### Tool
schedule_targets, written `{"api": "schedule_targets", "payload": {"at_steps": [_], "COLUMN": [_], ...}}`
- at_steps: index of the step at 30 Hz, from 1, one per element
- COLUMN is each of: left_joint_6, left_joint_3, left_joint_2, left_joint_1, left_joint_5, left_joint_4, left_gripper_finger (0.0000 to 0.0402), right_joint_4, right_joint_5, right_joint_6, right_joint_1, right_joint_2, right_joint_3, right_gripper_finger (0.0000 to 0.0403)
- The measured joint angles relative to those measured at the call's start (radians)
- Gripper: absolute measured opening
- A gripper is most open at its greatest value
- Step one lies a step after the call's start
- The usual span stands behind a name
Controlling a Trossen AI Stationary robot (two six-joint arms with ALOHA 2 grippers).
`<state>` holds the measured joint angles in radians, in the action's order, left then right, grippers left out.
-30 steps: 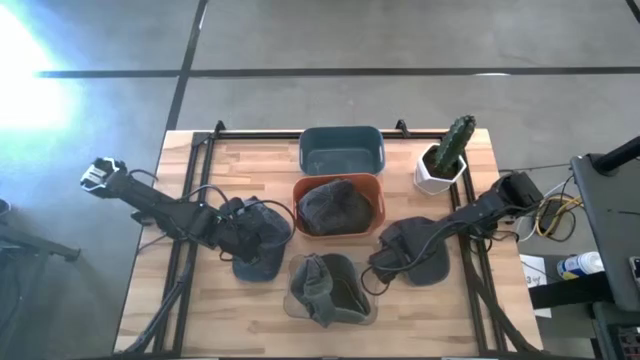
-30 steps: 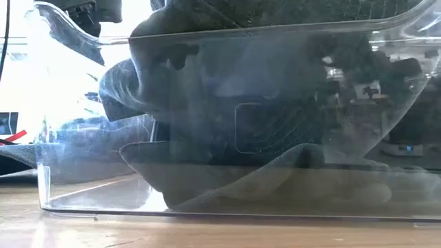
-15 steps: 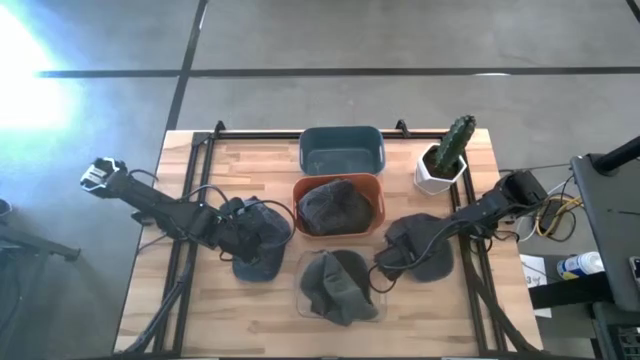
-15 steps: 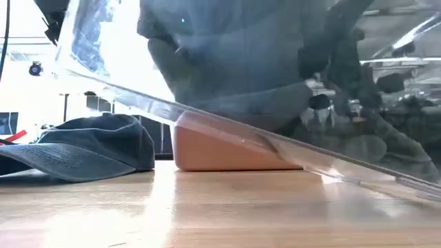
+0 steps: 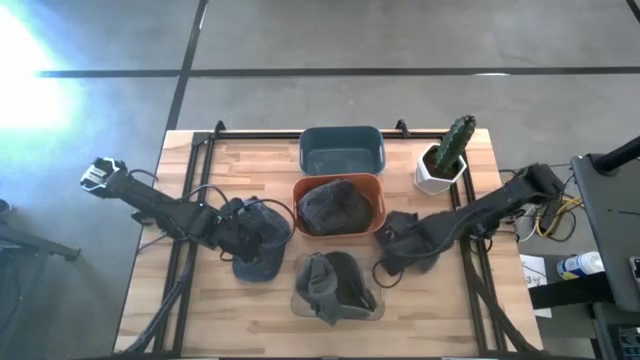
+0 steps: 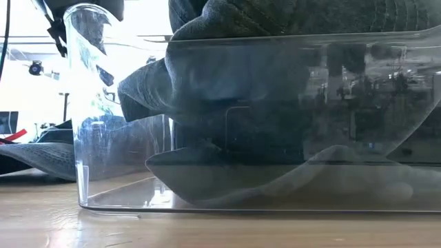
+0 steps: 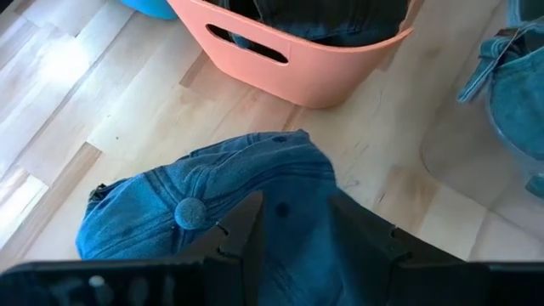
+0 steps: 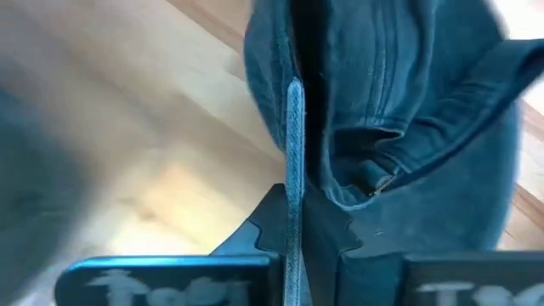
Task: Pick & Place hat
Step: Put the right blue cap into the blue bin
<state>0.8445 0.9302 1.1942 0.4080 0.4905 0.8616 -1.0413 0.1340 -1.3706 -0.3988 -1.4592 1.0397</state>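
I am working over a pale wooden table (image 5: 200,320) with a black frame along its edges, standing on a grey floor crossed by dark seams; bright glare washes out the high view's upper left corner. To the table's right sits a dark stand with cables and a bottle on it.

Down the middle of the table run a blue bin (image 5: 341,150), an orange basket (image 5: 372,190) with a dark hat inside, and a clear container (image 5: 372,308) holding a greenish hat (image 5: 325,285). A potted cactus (image 5: 447,155) stands near the far right corner.

My right gripper (image 5: 392,238) is just right of the orange basket, clenched on the edge of a blue denim hat (image 8: 408,102), which hangs bunched from its fingers in the right wrist view. My left gripper (image 7: 293,225) hovers over a second denim hat (image 5: 262,240) left of the basket; its fingers sit part open above the cloth, released.

The low view is almost filled by the clear container's wall, so I cannot make out the room behind beyond reflections and a bright window at left. The right gripper's hat hides the table under it.
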Motion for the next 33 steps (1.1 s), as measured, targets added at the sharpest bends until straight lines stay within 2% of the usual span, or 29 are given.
{"api": "schedule_targets", "payload": {"at_steps": [9, 14, 17, 20, 25, 28, 33], "left_joint_6": [0.028, 0.024, 0.022, 0.022, 0.022, 0.026, 0.028], "left_joint_3": [0.000, 0.000, 0.000, 0.001, 0.001, 0.001, 0.001], "left_joint_2": [0.000, 0.000, -0.002, -0.005, -0.011, -0.017, -0.026], "left_joint_1": [0.000, -0.001, -0.001, -0.002, -0.002, -0.002, -0.002], "left_joint_5": [0.018, 0.090, 0.159, 0.227, 0.270, 0.270, 0.270], "left_joint_4": [-0.071, -0.224, -0.304, -0.350, -0.374, -0.375, -0.378], "left_gripper_finger": [0.0122, 0.0122, 0.0122, 0.0122, 0.0122, 0.0122, 0.0122], "right_joint_4": [0.040, 0.348, 0.545, 0.742, 0.949, 1.018, 1.293], "right_joint_5": [0.072, 0.240, 0.353, 0.411, 0.422, 0.487, 0.532], "right_joint_6": [0.038, 0.148, 0.247, 0.332, 0.380, 0.269, 0.121], "right_joint_1": [0.020, 0.066, 0.122, 0.199, 0.334, 0.401, 0.492], "right_joint_2": [0.324, 0.485, 0.524, 0.513, 0.404, 0.319, 0.163], "right_joint_3": [0.113, 0.110, 0.081, 0.044, 0.017, 0.007, -0.015], "right_gripper_finger": [0.0014, 0.0014, 0.0014, 0.0014, 0.0014, 0.0013, 0.0016]}}
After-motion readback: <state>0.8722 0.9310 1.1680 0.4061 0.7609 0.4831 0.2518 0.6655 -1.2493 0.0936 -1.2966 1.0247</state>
